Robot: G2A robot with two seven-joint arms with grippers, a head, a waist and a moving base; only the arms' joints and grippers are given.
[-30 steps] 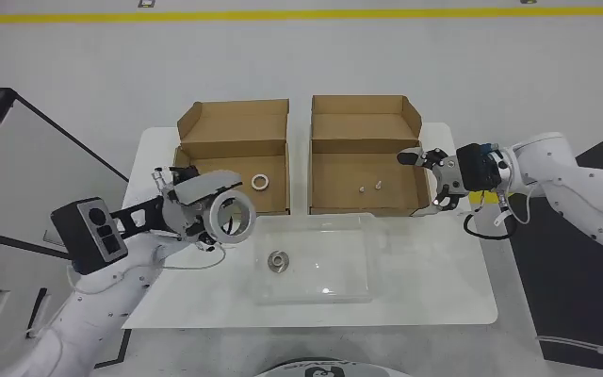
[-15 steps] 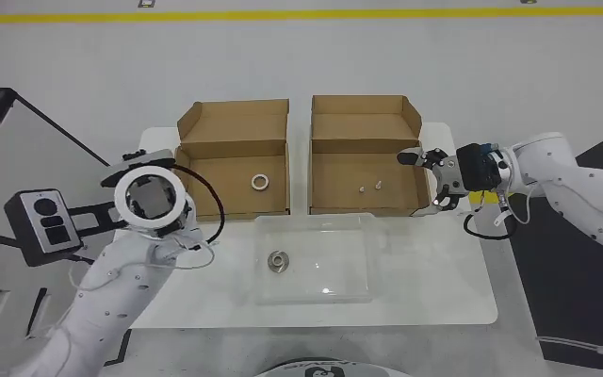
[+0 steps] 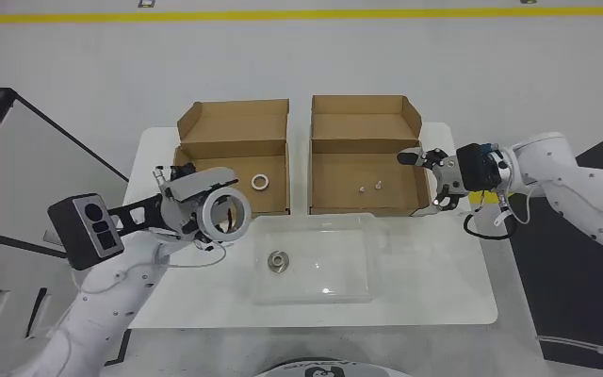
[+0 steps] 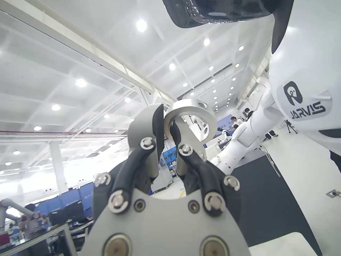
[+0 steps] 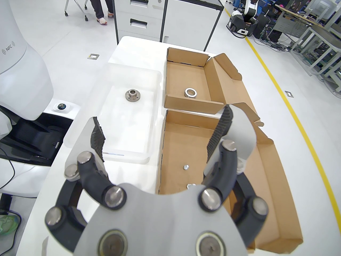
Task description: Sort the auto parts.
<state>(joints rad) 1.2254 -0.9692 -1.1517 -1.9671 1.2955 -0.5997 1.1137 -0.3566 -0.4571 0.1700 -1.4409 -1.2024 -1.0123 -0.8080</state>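
Observation:
My left gripper (image 3: 209, 209) is raised above the table's left side, pointing up, and is shut on the rim of a silver metal ring (image 3: 249, 217) (image 4: 190, 119). My right gripper (image 3: 419, 181) (image 5: 159, 134) hangs open with nothing in it over the right edge of the right cardboard box (image 3: 349, 174). Two small bolts (image 3: 377, 185) (image 5: 185, 167) lie in that box. In the left cardboard box (image 3: 221, 174) lies a pale ring (image 3: 259, 181) (image 5: 190, 92). A grey flanged hub (image 3: 278, 260) (image 5: 132, 94) sits in the clear tray (image 3: 339, 273).
Both boxes stand side by side at the back of the white table (image 3: 424, 283) with their flaps open, and the tray lies in front of them. A grey cabinet (image 5: 170, 14) stands past the table's far end.
The left arm swung out to the left with the ring, then came back right, close to where it was a second ago. The right arm has not moved.

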